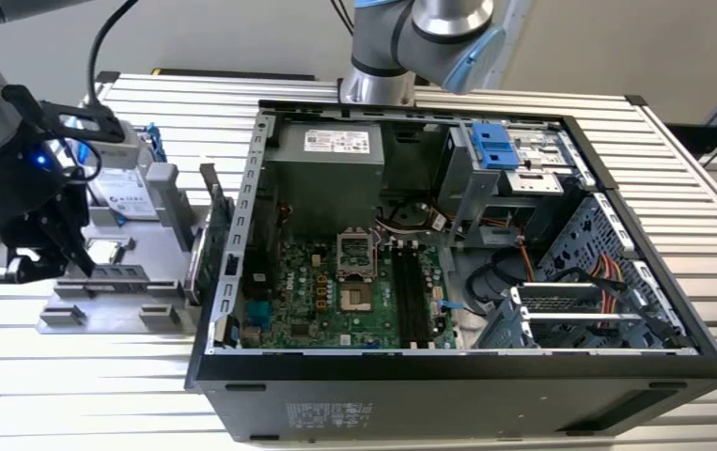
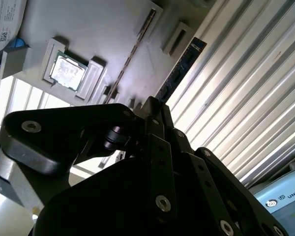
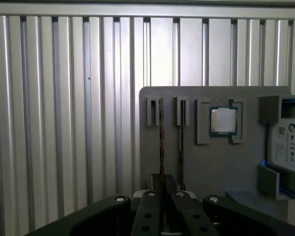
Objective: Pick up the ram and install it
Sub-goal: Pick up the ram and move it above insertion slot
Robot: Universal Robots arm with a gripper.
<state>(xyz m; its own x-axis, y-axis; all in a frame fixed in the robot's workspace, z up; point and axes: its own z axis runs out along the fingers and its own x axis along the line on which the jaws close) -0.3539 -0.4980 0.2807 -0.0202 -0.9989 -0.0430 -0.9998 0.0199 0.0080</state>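
The ram (image 3: 161,137) is a thin dark stick standing on edge over the grey holder (image 3: 216,167). It runs straight into my gripper (image 3: 162,186), whose fingers are pinched together on its near end. In the second wrist view the same ram (image 2: 181,66) slants away from my gripper (image 2: 156,104), beside a second thin stick (image 2: 135,51) that stays in its slot. In the exterior view my gripper (image 1: 68,265) hangs over the grey holder (image 1: 107,315) at the exterior view's left, outside the open computer case (image 1: 459,371). The motherboard's long memory slots (image 1: 411,299) lie inside the case.
A processor chip (image 3: 222,121) sits in a recess of the holder, and a silver hard drive (image 1: 126,188) stands behind it. A green expansion card (image 1: 214,240) stands upright between holder and case wall. Cables and drive cages (image 1: 559,301) fill the case's right half. A second arm's base (image 1: 377,85) stands behind the case.
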